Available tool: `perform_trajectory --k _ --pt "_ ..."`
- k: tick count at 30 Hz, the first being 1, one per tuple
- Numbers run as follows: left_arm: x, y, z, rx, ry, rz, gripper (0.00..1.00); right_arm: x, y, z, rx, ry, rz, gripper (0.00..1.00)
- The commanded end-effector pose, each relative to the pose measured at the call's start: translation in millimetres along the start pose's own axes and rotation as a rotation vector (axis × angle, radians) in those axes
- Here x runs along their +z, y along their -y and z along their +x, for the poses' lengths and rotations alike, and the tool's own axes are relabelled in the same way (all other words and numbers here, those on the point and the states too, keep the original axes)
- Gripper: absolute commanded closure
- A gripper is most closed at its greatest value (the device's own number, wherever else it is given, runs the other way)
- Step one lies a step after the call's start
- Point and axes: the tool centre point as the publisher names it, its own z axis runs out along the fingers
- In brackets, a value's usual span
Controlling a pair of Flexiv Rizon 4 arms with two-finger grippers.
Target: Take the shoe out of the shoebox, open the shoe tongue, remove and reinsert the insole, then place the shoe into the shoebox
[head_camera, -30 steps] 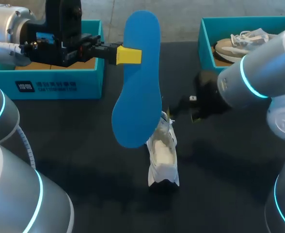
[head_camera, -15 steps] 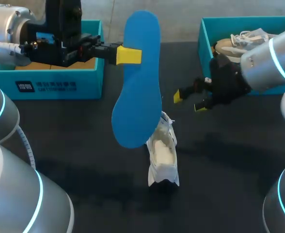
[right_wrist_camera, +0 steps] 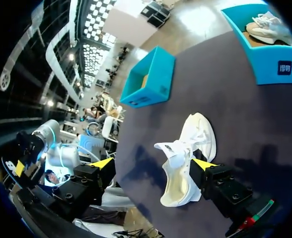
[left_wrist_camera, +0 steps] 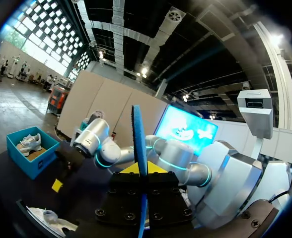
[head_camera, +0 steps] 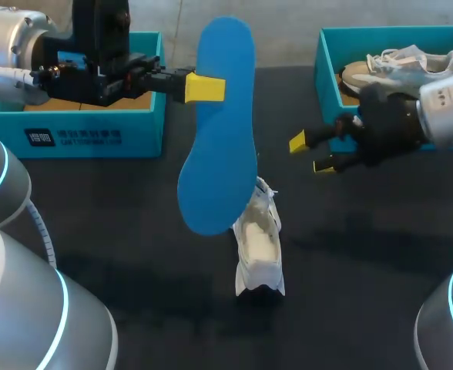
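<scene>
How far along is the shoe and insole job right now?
Done: the white shoe sits on the table, out of the empty shoebox, and the blue insole is out. In hand: the left pincer is shut on the insole, holding it in the air above the shoe; the right pincer is open and empty. Left: slide the insole back in, then put the shoe into the shoebox.

two shoeboxes (head_camera: 88,139) (head_camera: 324,69), one white shoe (head_camera: 259,254), one grey shoe (head_camera: 396,65) — one insole (head_camera: 219,131) — two claws (head_camera: 207,89) (head_camera: 311,154).
</scene>
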Motion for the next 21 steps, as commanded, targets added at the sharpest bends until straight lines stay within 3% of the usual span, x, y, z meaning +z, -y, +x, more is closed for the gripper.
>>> perform_trajectory --k 1,6,21 --pt "0.6 0.0 -0.3 0.0 -0.001 0.0 1.0 0.3 1.2 0.0 -0.001 -0.072 0.002 0.0" --pt "0.6 0.0 -0.3 0.0 -0.001 0.0 1.0 1.0 -0.1 2.3 0.008 -0.068 0.005 0.0" --pt "0.6 0.0 -0.3 0.0 -0.001 0.0 1.0 -3.7 -1.8 9.0 0.064 -0.257 0.024 0.0"
